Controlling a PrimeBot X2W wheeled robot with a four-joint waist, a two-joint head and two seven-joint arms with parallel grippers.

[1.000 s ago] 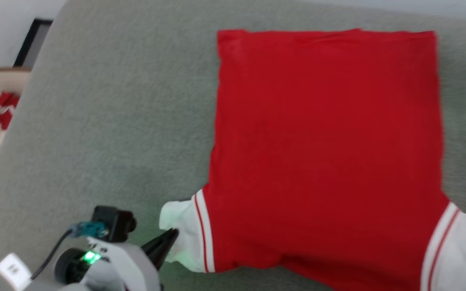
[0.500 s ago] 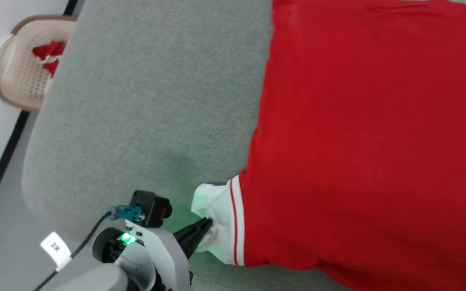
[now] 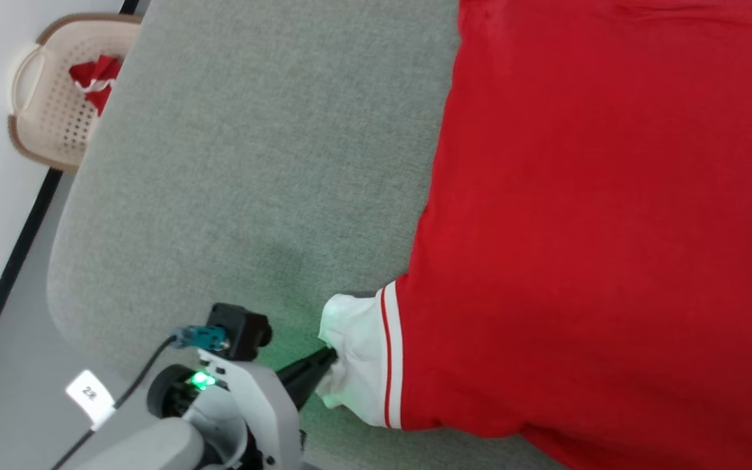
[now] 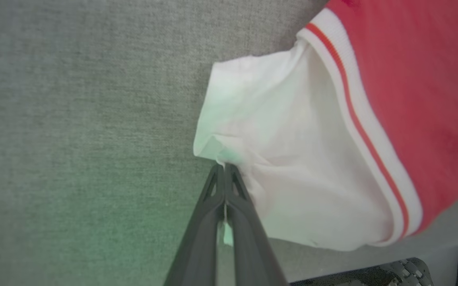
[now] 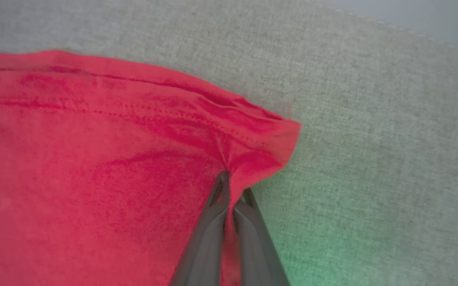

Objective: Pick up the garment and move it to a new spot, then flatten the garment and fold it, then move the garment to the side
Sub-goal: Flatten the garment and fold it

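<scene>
Near the worktop's [image 3: 239, 163] front left corner the left gripper [image 3: 329, 357] pinches the white sleeve [image 3: 360, 339] of the shirt [image 3: 578, 228]; the right gripper [image 5: 233, 184] pinches a red hem corner; the shirt's right side is cropped

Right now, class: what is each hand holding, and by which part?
Both hold the shirt: the left hand pinches the edge of its white sleeve, the right hand pinches a red hem corner.

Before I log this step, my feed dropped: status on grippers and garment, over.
Left gripper shut on garment, white sleeve. Right gripper shut on a red corner. Garment spread on grey table. Basket beyond table edge, apart.
</scene>
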